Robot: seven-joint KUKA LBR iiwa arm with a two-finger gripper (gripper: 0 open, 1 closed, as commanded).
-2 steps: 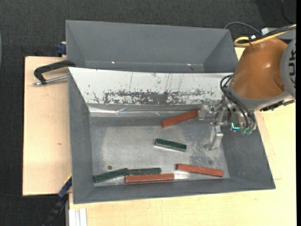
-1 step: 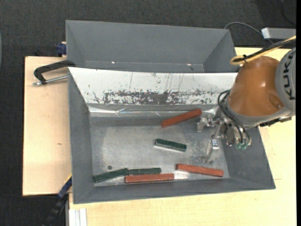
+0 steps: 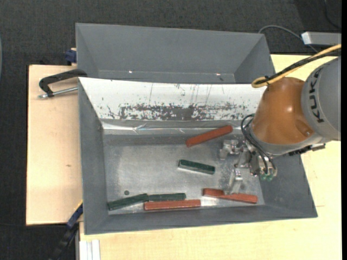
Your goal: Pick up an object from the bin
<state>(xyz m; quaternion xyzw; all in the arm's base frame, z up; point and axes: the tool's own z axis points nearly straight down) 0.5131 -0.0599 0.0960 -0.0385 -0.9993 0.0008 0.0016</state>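
Several flat sticks lie on the floor of the bin (image 3: 141, 161). Low near the right wall, the gripper (image 3: 237, 172) hangs just above a red stick (image 3: 230, 196) that lies along the front edge toward the right corner. Whether the gripper is open or closed, or grips anything, cannot be told. A short green stick (image 3: 196, 167) lies just to its left, mid-floor.

Glossy orange rounded cover (image 3: 279, 115), grey arm link (image 3: 328, 99) with black KUKA lettering, yellow cable (image 3: 295, 69) above, thin black cables (image 3: 246, 130), silvery metal gripper (image 3: 237, 179)
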